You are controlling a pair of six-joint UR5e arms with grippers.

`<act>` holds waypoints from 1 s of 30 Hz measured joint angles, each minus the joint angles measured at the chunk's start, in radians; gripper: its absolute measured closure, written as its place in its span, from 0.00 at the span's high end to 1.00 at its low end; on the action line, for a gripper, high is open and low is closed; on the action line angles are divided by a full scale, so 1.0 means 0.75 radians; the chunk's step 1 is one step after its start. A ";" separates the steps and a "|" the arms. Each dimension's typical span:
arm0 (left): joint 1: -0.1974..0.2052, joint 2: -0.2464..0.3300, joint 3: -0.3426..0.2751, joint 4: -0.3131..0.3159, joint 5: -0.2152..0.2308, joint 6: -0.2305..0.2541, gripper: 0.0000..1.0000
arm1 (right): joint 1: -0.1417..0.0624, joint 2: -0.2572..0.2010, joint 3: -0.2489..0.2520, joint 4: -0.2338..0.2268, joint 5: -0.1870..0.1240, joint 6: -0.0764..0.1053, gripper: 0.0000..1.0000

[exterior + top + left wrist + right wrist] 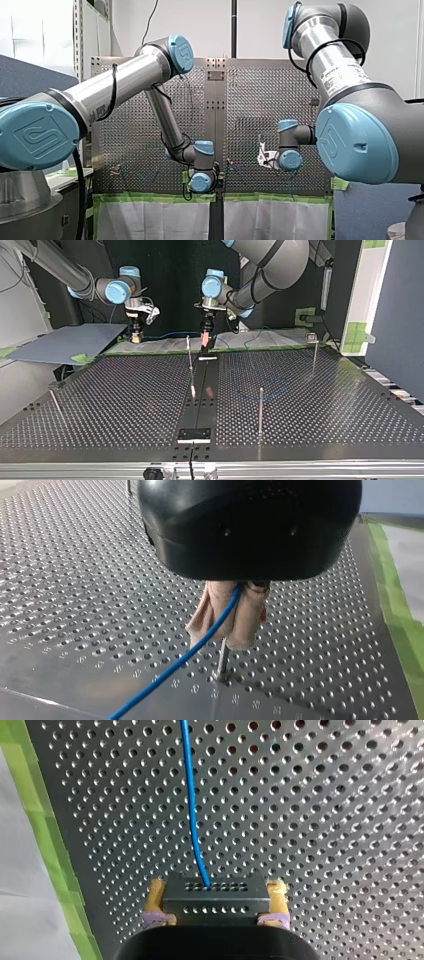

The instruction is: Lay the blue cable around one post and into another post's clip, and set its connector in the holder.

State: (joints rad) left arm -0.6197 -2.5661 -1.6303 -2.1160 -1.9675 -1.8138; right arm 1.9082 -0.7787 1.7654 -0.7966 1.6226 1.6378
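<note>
Pointing down, left fingers [250,615] (beige) pinching cable [175,662]

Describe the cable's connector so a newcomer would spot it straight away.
Follow my right arm to its tool. Clamped between its yellow pads is the connector, a grey block with two rows of small holes. It alone caps the end of the blue cable.

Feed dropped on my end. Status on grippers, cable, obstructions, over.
Left gripper shut on blue cable, post right at its fingertips. Right gripper shut on connector. No obstruction seen.
</note>
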 joint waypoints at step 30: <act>-0.016 -0.001 0.032 -0.008 -0.071 0.114 0.04 | -0.039 0.002 -0.001 -0.027 0.000 0.003 0.33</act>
State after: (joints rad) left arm -0.6320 -2.5667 -1.6061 -2.1220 -2.0209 -1.7285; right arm 1.8793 -0.7774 1.7648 -0.8165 1.6223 1.6399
